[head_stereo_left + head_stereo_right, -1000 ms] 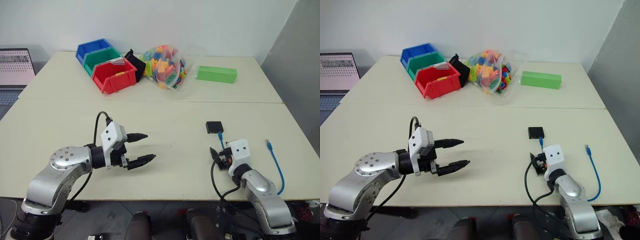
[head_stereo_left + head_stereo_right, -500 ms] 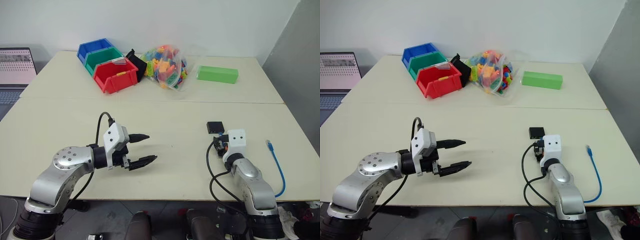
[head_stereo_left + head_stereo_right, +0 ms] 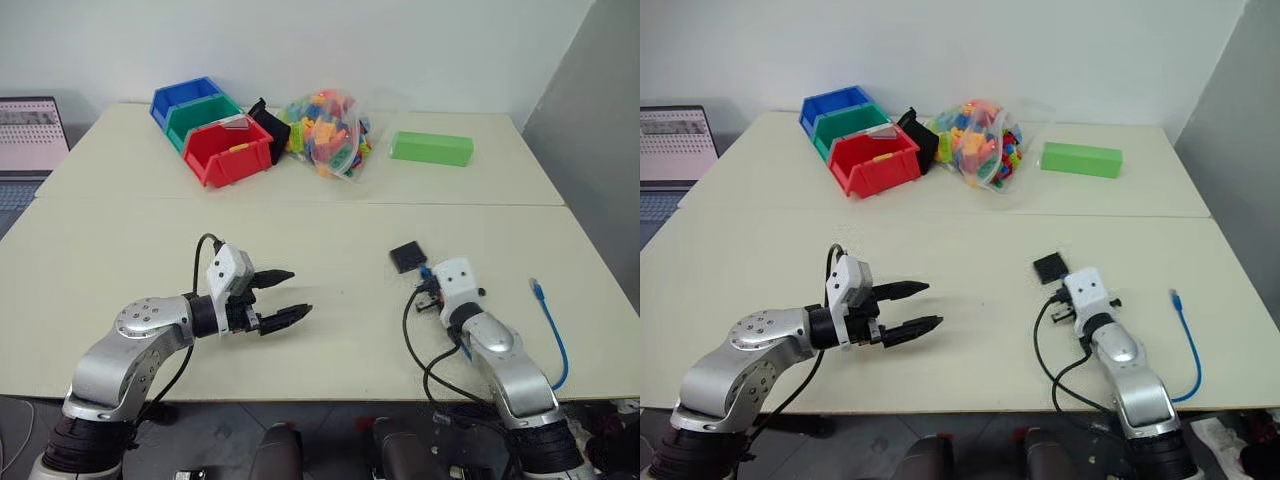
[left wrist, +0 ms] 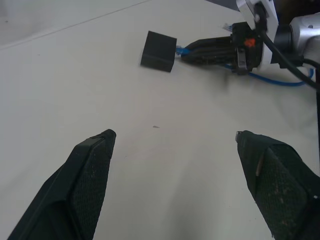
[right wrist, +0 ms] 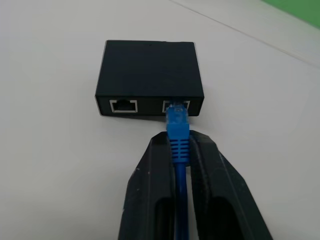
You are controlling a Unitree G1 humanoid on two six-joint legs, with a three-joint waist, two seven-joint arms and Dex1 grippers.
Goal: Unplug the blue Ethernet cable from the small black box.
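- one blue ethernet cable (image 3: 553, 335)
- one small black box (image 3: 407, 257), two ports on its side
- three open bins at 11 o'clock on the counter (image 3: 330, 225): one blue bin (image 3: 180, 98), one green bin (image 3: 200, 113), one red bin (image 3: 228, 152)
- one clear bag of coloured blocks (image 3: 328, 132)
- one green block (image 3: 432, 148) at 1 o'clock
- one laptop (image 3: 30, 135) at 10 o'clock

— Any room between the two arms?
— Plenty: the cream surface (image 3: 340, 330) lies bare from the wide-open left gripper (image 3: 282, 296) across to the small flat matte-black box (image 3: 406, 257).
— And beside the box?
— The right gripper (image 5: 180, 150), clamped on the thin bright-blue cable (image 5: 177, 131), blocks its port side.
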